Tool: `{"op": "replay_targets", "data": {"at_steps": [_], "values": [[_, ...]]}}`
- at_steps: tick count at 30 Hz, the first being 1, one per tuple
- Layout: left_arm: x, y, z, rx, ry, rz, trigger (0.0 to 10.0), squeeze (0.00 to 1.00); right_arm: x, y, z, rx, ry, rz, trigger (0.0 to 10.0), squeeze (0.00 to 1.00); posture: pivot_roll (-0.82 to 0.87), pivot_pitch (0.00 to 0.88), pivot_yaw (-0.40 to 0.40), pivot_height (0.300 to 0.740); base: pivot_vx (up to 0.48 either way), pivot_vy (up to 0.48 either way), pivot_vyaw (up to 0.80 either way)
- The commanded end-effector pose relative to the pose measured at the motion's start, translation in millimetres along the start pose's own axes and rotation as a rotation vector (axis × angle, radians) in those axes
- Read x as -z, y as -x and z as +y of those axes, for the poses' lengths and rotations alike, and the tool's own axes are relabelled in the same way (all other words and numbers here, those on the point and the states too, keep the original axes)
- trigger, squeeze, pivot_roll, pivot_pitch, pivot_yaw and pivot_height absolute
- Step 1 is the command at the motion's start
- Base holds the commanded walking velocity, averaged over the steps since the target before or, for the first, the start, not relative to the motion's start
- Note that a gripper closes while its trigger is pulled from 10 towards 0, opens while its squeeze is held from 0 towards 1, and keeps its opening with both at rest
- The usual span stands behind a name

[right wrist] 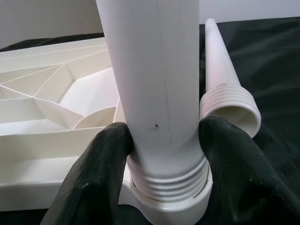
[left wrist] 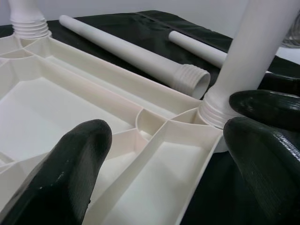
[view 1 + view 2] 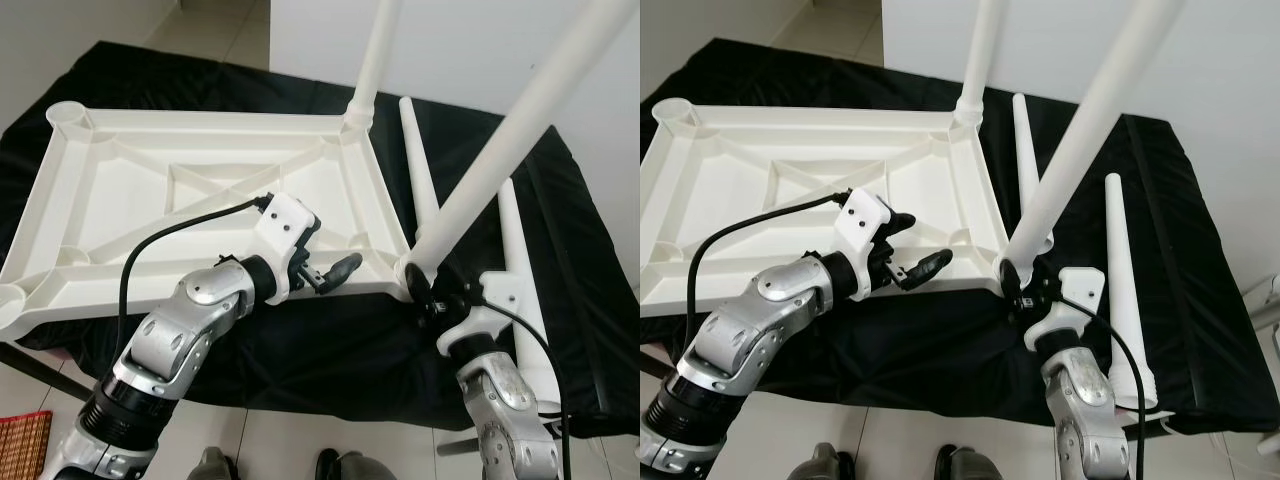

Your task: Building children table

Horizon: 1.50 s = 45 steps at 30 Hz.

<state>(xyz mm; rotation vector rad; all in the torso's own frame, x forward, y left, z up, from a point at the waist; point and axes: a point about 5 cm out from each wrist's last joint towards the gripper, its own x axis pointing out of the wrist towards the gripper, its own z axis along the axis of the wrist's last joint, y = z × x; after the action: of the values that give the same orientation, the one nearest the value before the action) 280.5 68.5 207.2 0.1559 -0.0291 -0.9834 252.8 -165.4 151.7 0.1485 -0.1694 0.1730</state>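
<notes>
White table leg (image 1: 154,84) stands clamped in right gripper (image 1: 159,154).

A plain indoor room, likely a home. Pale floor tiles (image 3: 250,445) and a bare white wall (image 3: 460,50) surround a low surface under a black cloth (image 3: 330,350). A woven mat (image 3: 22,440) lies on the tiles beside it.

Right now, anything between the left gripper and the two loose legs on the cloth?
Yes. The standing leg held by the right gripper rises at the tabletop corner, between the left gripper and the loose legs. The tabletop's raised rim lies in that path too.
</notes>
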Motion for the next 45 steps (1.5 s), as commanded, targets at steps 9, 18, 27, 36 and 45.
{"op": "replay_targets", "data": {"at_steps": [9, 18, 27, 36, 45], "values": [[-2, 0.3, -3.5, 0.031, -0.005, -0.012, 10.0, 0.0, 1, -35.3, -13.0, -0.007, 0.003, -0.003, 10.0, 0.0, 0.04, 0.156, -0.088, 0.74, 0.0, 0.0, 0.0], [-1, 0.7, -5.2, 0.035, -0.001, -0.011, 10.0, 0.0, -3, -47.6, -11.7, -0.047, -0.012, -0.037, 10.0, 0.0, 0.04, 0.16, -0.088, 0.74, 0.0, 0.0, 0.0], [8, 1.0, 2.6, -0.033, -0.021, 0.044, 10.0, 0.0, -7, -33.9, 4.8, -0.077, -0.019, -0.087, 10.0, 0.0, 0.05, 0.158, -0.094, 0.74, 0.0, 0.0, 0.0], [23, 3.9, 28.6, -0.184, -0.029, 0.161, 10.0, 0.0, -21, -6.4, 7.2, -0.041, -0.024, -0.126, 10.0, 0.0, 0.02, 0.176, -0.079, 0.74, 0.0, 0.0, 0.0], [21, 3.5, 35.0, -0.194, -0.039, 0.158, 10.0, 0.0, -27, -1.8, -6.2, 0.029, -0.012, -0.146, 10.0, 0.0, 0.01, 0.179, -0.066, 0.74, 0.0, 0.0, 0.0]]}}
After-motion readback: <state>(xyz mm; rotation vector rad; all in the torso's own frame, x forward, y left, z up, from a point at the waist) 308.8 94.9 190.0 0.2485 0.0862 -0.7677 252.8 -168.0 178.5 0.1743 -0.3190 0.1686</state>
